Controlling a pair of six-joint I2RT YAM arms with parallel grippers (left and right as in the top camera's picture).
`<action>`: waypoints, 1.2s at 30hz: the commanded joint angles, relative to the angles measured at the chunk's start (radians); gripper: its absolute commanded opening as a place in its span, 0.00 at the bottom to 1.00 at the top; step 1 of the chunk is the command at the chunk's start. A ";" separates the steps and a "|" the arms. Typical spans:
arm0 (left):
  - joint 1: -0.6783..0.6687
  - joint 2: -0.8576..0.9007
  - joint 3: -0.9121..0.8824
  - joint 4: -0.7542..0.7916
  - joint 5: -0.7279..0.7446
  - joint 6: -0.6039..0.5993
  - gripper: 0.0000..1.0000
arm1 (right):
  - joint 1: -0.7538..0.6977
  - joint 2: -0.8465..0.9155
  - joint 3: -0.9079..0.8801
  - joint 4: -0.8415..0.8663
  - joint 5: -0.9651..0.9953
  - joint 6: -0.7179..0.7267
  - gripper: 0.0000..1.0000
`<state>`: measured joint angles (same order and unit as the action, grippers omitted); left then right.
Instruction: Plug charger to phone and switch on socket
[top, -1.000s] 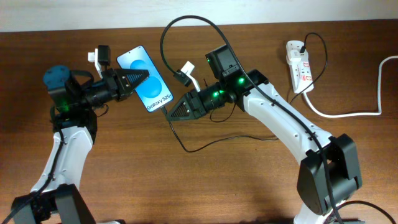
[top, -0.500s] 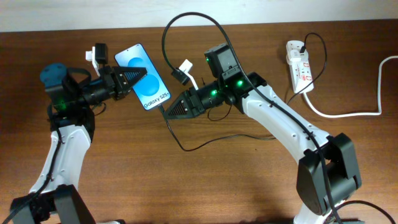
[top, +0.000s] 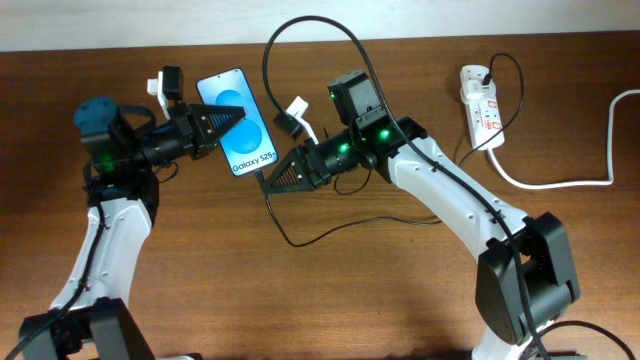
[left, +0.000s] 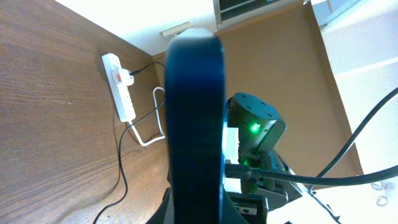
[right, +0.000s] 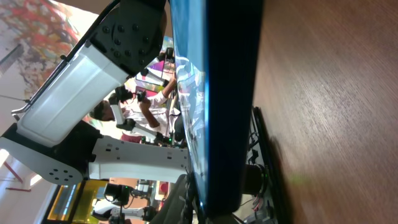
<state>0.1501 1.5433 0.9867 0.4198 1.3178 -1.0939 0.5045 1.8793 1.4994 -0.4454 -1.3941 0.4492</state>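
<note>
While my left end effector (top: 222, 121) clamps the phone (top: 250, 143) at 10 o'clock, my right end effector (top: 267, 181) pinches the charger (top: 298, 241) tip at the phone's lower edge; the socket (top: 481, 103) lies at 2 o'clock.

Overhead looks straight down; both wrist views press close on the phone (top: 248, 138).

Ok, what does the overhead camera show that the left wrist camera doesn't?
Only overhead: the slim blue-screened smartphone seen flat-on with its text readable, the left gripper shut on it, and the right gripper holding the long thin black charger cable at the phone's lower end. Only left wrist: that phone edge-on, a dark slab filling the middle. Both: the phone, the small white power strip with a black plug in it, and the green light on the right arm.
</note>
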 joint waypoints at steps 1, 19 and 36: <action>-0.085 -0.008 -0.038 -0.018 0.235 0.025 0.00 | -0.028 -0.008 0.049 0.029 0.063 -0.003 0.05; 0.018 -0.008 -0.038 -0.013 0.205 0.071 0.00 | -0.029 -0.008 0.049 -0.190 0.089 -0.106 0.25; 0.016 -0.008 -0.038 -0.250 0.183 0.147 0.00 | -0.240 -0.009 0.049 -0.516 0.180 -0.381 0.69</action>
<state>0.1642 1.5433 0.9463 0.1711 1.4956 -0.9829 0.3229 1.8786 1.5341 -0.9134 -1.2926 0.1696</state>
